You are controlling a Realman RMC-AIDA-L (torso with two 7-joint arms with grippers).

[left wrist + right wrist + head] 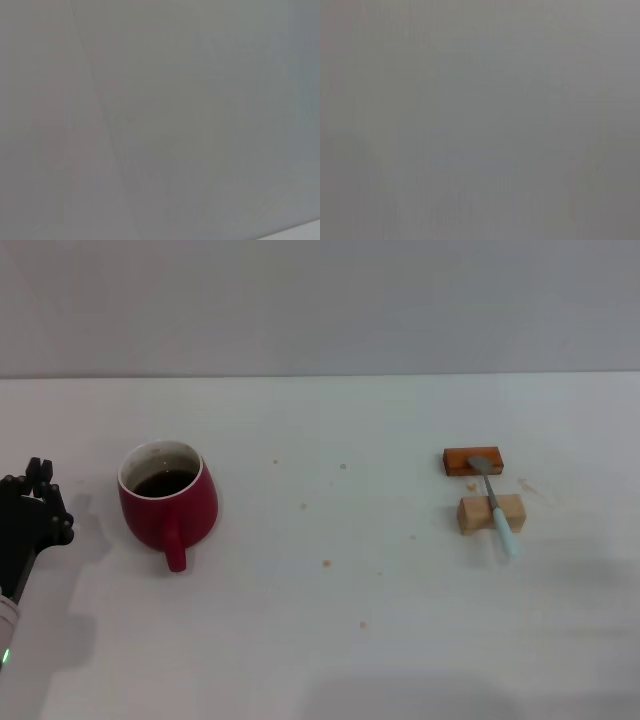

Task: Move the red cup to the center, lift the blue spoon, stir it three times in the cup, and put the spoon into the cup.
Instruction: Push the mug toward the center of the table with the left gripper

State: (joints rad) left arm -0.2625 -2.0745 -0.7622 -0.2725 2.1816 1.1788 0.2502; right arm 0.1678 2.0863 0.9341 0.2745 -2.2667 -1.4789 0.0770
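Note:
The red cup point(167, 496) stands upright on the left part of the white table, dark liquid inside, its loop handle turned toward the table's front. At the right lies the blue spoon point(494, 503), its grey bowl resting on an orange-brown block point(473, 461) and its pale blue handle across a tan block point(491, 513). My left gripper point(40, 490) is at the far left edge, a short way left of the cup and apart from it. The right gripper is out of view. Both wrist views show only a plain grey surface.
Small brown specks dot the white table point(330, 580) between the cup and the blocks. A pale wall runs behind the table's far edge.

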